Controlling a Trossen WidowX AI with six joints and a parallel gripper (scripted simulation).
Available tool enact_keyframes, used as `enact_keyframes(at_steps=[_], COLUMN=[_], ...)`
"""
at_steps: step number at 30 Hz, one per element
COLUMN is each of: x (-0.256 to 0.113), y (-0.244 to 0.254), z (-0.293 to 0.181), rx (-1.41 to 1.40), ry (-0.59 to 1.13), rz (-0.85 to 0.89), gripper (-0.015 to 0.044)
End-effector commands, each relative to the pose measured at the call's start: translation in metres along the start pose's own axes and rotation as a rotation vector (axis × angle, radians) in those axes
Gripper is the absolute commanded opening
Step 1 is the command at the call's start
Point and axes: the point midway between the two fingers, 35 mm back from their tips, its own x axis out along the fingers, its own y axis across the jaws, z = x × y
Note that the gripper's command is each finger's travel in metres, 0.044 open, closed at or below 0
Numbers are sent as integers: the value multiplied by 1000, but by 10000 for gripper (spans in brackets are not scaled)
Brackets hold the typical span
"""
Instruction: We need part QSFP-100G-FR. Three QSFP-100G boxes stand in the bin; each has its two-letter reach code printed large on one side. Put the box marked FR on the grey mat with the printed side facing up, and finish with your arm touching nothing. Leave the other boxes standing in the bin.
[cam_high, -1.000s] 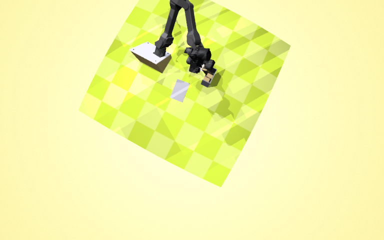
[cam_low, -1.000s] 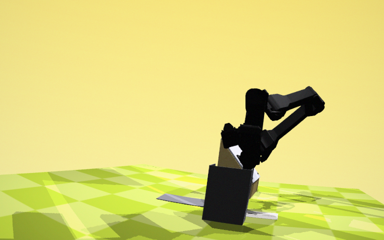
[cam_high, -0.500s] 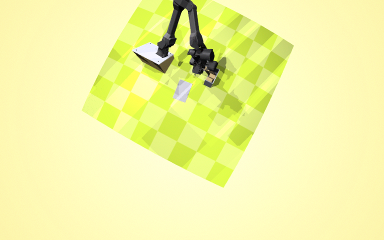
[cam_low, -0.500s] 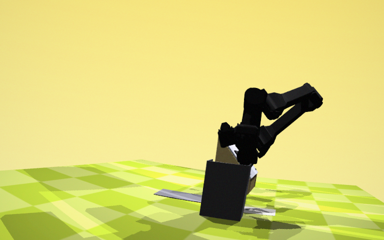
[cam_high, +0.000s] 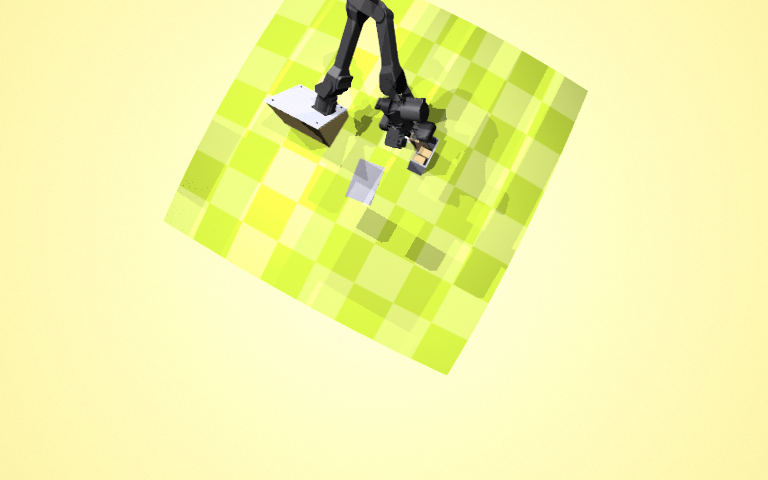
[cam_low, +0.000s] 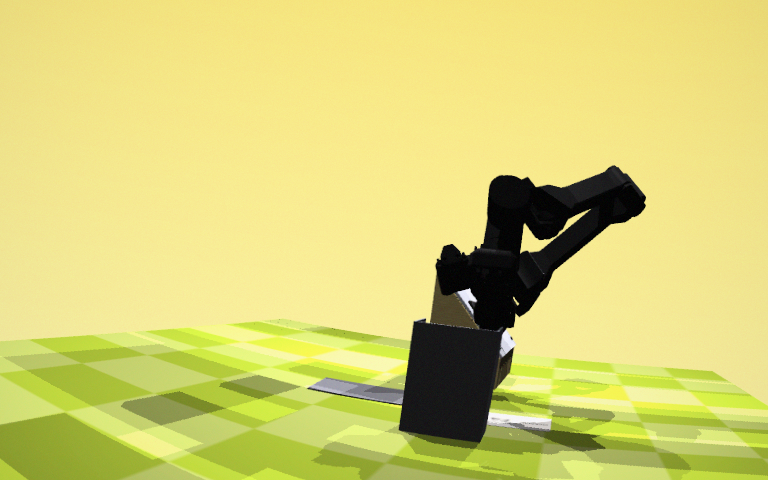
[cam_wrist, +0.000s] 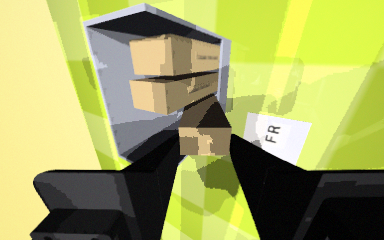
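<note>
My gripper (cam_wrist: 204, 139) is shut on a tan box (cam_wrist: 214, 141), one finger on each side. The box is at the bin's near end in the wrist view; its visible long side is in dark shadow and shows no readable code. The grey bin (cam_wrist: 102, 60) (cam_high: 416, 168) (cam_low: 450, 379) stands upright. Two other tan boxes stand in it, one (cam_wrist: 150, 56) at the back and one (cam_wrist: 149, 95) in the middle; print on their right sides is too small to read. The grey mat (cam_high: 362, 183) (cam_low: 356, 390) lies left of the bin in the top view.
A white card (cam_wrist: 292, 135) (cam_low: 521, 424) marked FR lies on the checkered surface beside the bin. The arm's white-topped base block (cam_high: 294, 101) is at the upper left in the top view. The bin's walls rise close around the boxes.
</note>
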Motion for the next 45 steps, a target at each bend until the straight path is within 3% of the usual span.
enact_keyframes(at_steps=[1, 45], x=[0, -52], y=[0, -14], z=[0, 2], rx=[-1, 8], ry=[0, -8], rz=[0, -7], gripper=[152, 152])
